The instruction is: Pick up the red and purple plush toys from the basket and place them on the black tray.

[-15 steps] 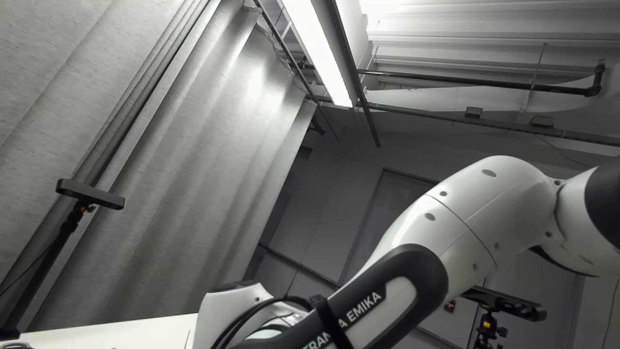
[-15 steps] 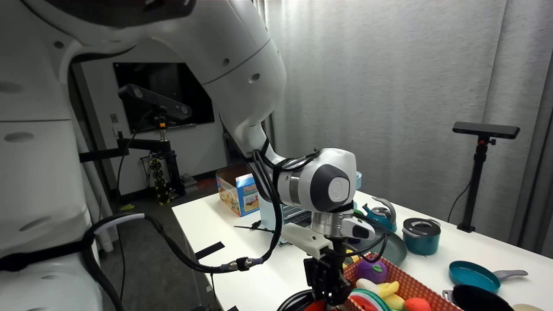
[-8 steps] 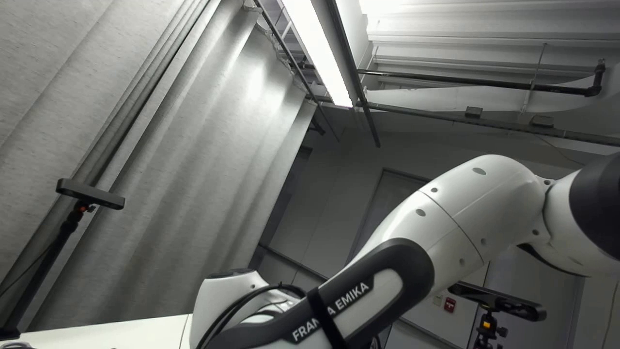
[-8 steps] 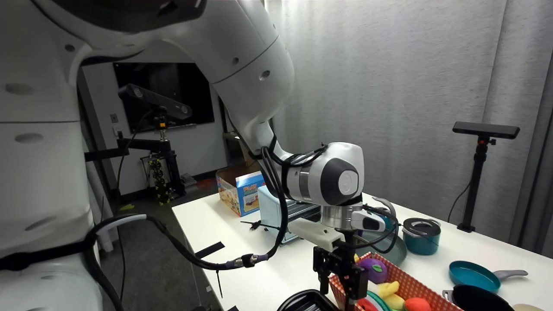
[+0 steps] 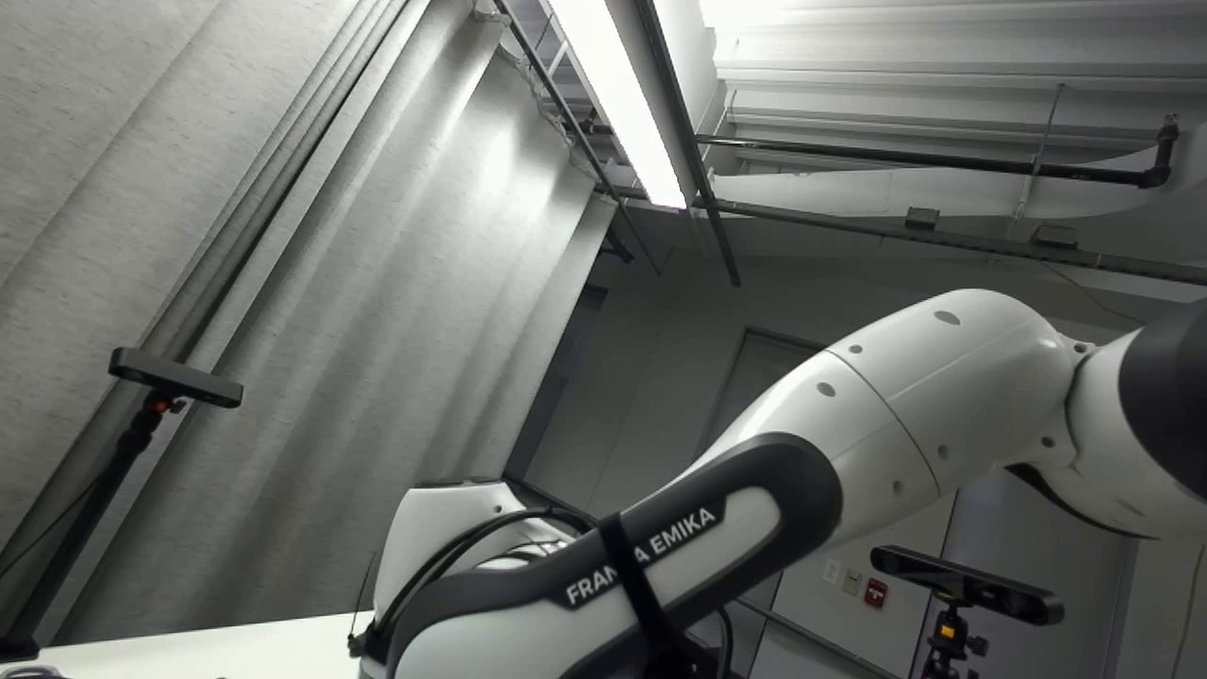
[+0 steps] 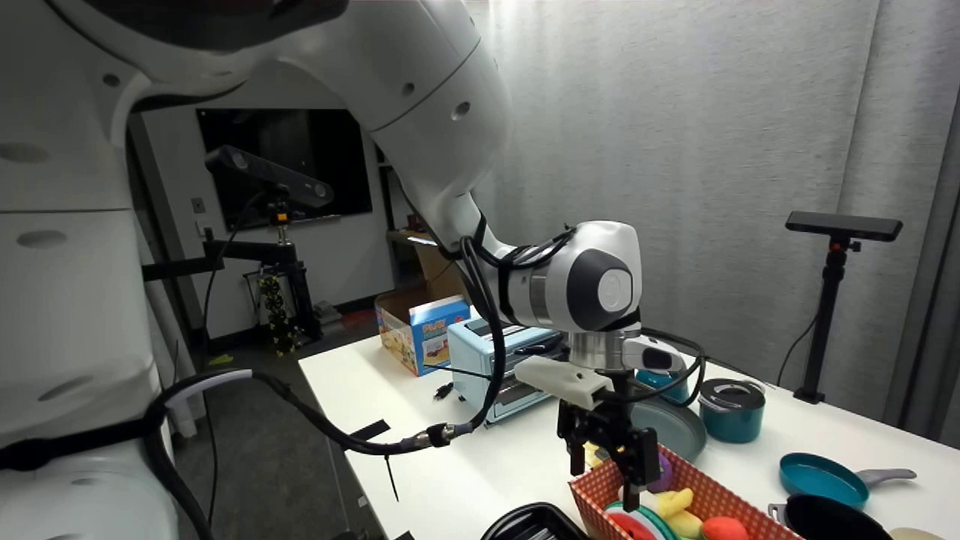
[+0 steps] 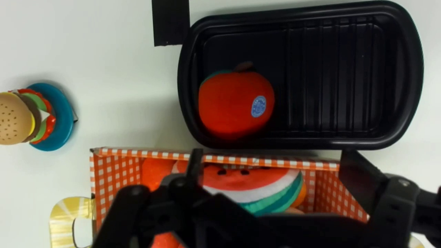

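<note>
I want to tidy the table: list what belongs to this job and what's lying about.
Part of the job:
claw, open
black tray
red plush toy, on the tray
basket
purple plush toy, in the basket

Lying about:
toy burger
toaster
teal pot
teal frying pan

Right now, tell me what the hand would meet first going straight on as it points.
Pointing down, the hand would probably first meet the basket rim beside the black tray. Depth is unclear, so the black tray or the watermelon plush could come first instead.
</note>
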`<state>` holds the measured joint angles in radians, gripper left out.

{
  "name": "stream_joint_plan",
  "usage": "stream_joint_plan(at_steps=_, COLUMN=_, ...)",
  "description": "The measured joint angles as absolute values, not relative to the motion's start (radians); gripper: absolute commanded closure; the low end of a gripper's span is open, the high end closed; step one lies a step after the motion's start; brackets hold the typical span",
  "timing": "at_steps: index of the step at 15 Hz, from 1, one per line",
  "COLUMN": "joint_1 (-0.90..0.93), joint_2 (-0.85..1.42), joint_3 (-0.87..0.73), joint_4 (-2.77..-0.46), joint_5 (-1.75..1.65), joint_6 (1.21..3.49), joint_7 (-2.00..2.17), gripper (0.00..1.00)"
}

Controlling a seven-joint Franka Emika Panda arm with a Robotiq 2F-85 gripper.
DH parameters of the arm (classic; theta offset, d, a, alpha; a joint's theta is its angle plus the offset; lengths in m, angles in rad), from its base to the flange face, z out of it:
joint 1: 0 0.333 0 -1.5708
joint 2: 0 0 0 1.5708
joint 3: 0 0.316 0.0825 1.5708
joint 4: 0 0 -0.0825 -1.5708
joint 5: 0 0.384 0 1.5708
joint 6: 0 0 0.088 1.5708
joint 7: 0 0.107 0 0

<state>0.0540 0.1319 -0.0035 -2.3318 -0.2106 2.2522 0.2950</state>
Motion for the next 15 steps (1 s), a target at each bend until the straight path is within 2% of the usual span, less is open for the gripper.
stream_joint_plan(at_steps=8, joint_1=0.054, joint_2=0.167, joint_3=-0.006, joint_4=-2.233, joint_5=-0.201, joint_6=2.366, joint_7=0.297, gripper=0.0)
stream_joint_plan(at_steps=15, joint_1=0.047, joint_2=0.311, joint_3=-0.021, joint_4=-2.165, joint_5=-0.126, joint_6=2.485, joint_7=0.297, gripper=0.0)
